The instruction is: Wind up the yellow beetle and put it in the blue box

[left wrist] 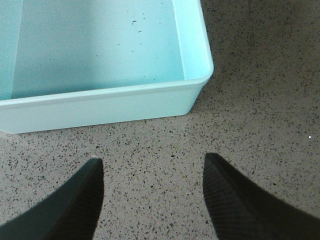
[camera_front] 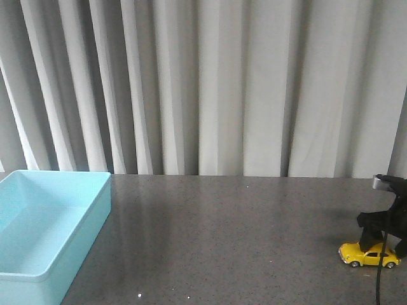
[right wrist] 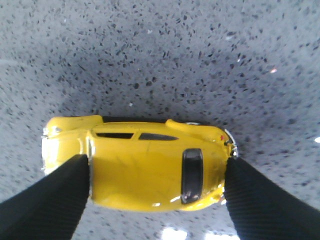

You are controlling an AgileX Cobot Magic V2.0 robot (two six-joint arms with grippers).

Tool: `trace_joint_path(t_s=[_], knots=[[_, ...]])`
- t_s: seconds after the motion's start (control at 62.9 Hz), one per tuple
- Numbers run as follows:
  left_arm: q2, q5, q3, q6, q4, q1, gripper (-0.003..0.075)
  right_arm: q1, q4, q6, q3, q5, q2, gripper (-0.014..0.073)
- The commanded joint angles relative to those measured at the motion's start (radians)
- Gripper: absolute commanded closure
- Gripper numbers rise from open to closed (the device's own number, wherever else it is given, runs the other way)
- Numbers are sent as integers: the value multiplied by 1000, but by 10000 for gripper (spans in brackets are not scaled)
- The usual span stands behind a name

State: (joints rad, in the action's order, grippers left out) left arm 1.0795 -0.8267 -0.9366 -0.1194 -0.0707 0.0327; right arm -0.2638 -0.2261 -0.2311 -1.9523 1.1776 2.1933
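The yellow beetle (camera_front: 369, 255) stands on its wheels on the grey speckled table at the far right. My right gripper (camera_front: 378, 240) is down over it. In the right wrist view the two black fingers hang over the beetle (right wrist: 145, 170), and the right gripper (right wrist: 156, 169) is open, not gripping it. The blue box (camera_front: 82, 251) stands open and empty at the near left. In the left wrist view my left gripper (left wrist: 153, 167) is open and empty, above bare table just off a corner of the blue box (left wrist: 100, 107). The left gripper does not show in the front view.
A grey curtain (camera_front: 203, 82) hangs along the far edge of the table (camera_front: 229, 222). A black cable (camera_front: 378, 283) runs down from the right arm in front of the beetle.
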Motion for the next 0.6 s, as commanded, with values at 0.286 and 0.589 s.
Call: trace_joint_path(t_s=[0.286,0.589], knots=[[-12,48,-34,1,-14,-3,286,-7,-52,-45,-20,40,-295,54],[-12,51,-34,1,-14,-3,286,118,-20,8,31,104,-487,84]])
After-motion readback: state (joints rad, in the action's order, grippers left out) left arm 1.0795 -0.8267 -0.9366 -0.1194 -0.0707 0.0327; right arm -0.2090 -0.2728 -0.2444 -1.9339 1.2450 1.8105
